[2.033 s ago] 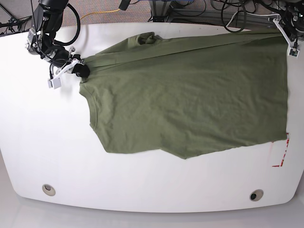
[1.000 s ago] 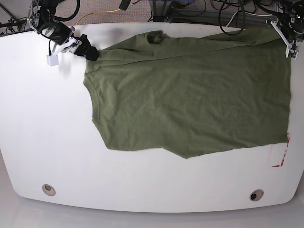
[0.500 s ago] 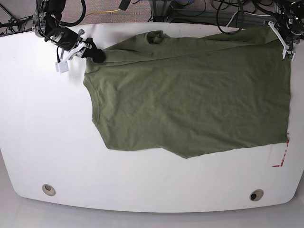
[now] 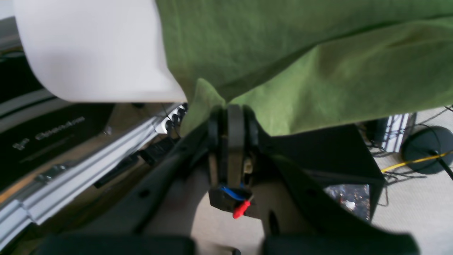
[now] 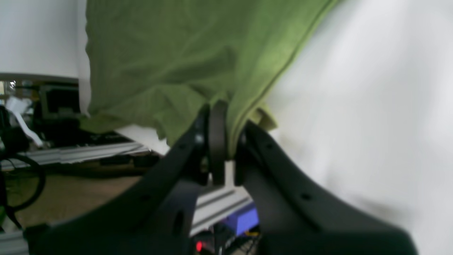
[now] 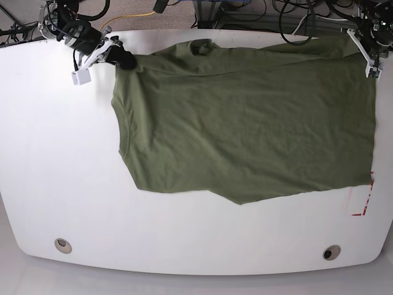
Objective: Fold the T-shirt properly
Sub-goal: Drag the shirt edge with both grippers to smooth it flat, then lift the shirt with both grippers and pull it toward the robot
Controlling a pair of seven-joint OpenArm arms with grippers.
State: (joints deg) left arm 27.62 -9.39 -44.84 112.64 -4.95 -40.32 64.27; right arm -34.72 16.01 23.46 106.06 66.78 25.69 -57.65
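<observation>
Your T-shirt (image 6: 245, 123) slopes from its raised far edge down to the tabletop (image 6: 55, 172), long axis running side to side. Each pincer is clamped on a far corner: right pincer (image 6: 126, 61) at one end, left pincer (image 6: 368, 58) at the other, cloth spread toward you.

We see black moulded fingers (image 5: 216, 141) on both grippers, small screw holes along them; beyond the left gripper (image 4: 228, 120) are a blue wire, red connector; white camera brackets (image 6: 80, 75).
</observation>
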